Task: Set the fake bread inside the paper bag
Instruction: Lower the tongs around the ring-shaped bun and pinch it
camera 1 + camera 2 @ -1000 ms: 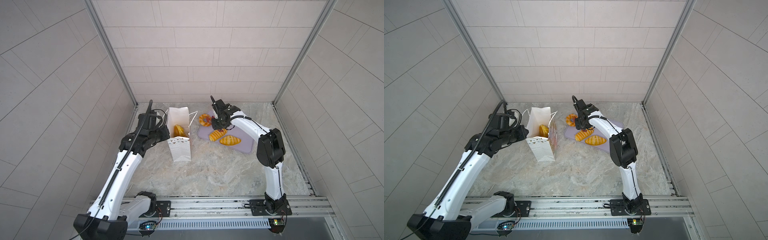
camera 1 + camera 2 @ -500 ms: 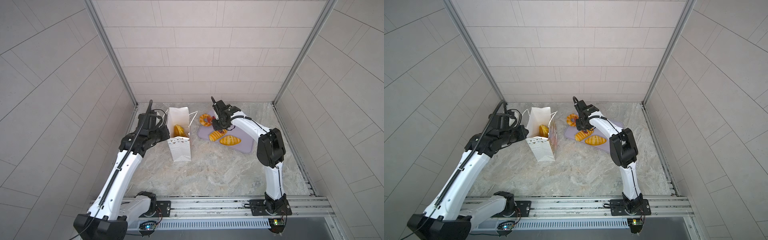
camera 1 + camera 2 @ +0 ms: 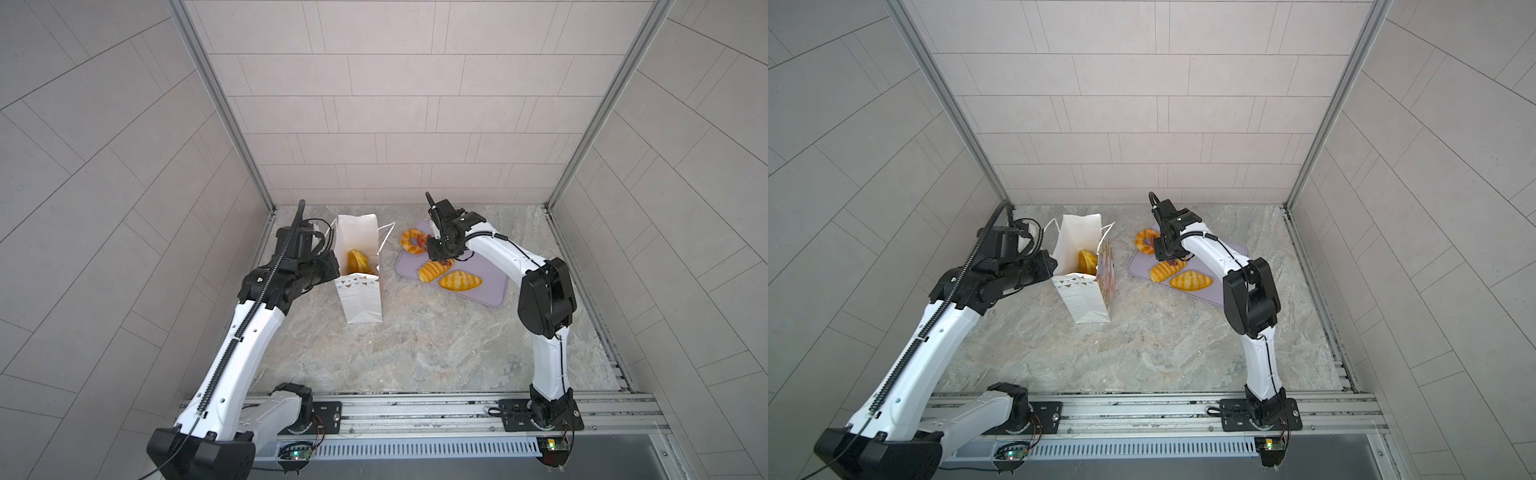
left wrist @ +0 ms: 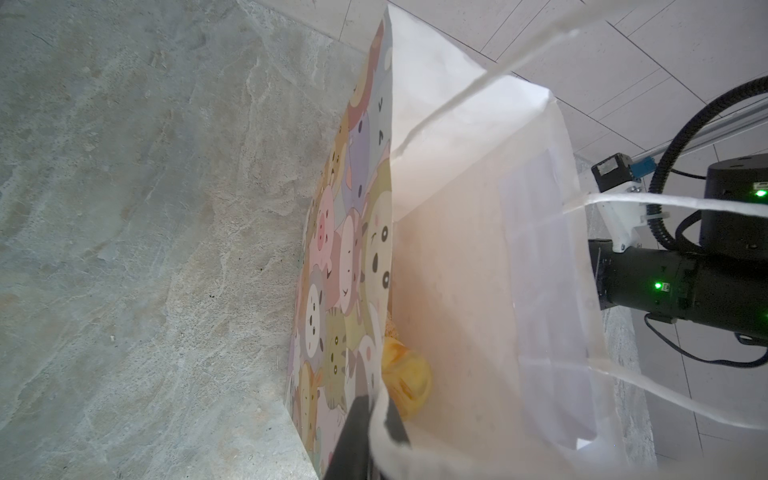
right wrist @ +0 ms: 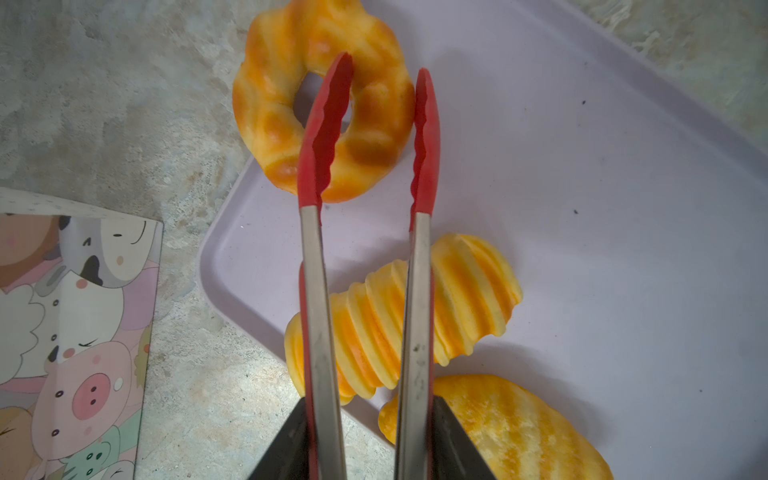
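Observation:
The paper bag stands open on the stone floor, with one piece of fake bread lying inside. My left gripper is shut on the bag's rim. My right gripper is shut on red-tipped tongs. The tongs' tips stand apart astride one side of the ring-shaped bread, one tip over its hole. A striped loaf and another loaf lie on the lilac tray.
The lilac tray lies to the right of the bag, near the back wall. The ring-shaped bread overhangs the tray's far left corner. Tiled walls close in the back and both sides.

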`<state>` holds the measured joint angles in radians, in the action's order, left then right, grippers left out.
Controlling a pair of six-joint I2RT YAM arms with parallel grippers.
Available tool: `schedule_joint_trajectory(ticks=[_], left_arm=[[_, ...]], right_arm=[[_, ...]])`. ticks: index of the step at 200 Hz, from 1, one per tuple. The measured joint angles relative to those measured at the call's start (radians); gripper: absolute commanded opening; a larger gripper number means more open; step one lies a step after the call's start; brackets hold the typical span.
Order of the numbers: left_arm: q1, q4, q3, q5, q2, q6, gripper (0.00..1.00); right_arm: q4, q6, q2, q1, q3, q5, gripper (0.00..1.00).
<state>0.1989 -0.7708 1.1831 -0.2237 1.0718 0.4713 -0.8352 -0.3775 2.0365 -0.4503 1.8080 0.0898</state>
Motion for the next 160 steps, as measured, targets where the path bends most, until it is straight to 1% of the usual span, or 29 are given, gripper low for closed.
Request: schedule_joint_trajectory(ticks=[54,107,160], left_arm=[[0.000,0.000,0.000,0.000,0.000,0.000,0.11],[0.000,0.000,0.000,0.000,-0.001,0.000,0.11],[0.000,0.000,0.000,0.000,-0.002,0.000,0.11]], right_arm=[[-0.023,0.004,0.000,0.006,0.011,0.002,0.46],[-0.041,0.008,0.000,0.012,0.030,0.009,0.38],[-0.045,0.007,0.000,0.015,0.031,0.006,0.34]])
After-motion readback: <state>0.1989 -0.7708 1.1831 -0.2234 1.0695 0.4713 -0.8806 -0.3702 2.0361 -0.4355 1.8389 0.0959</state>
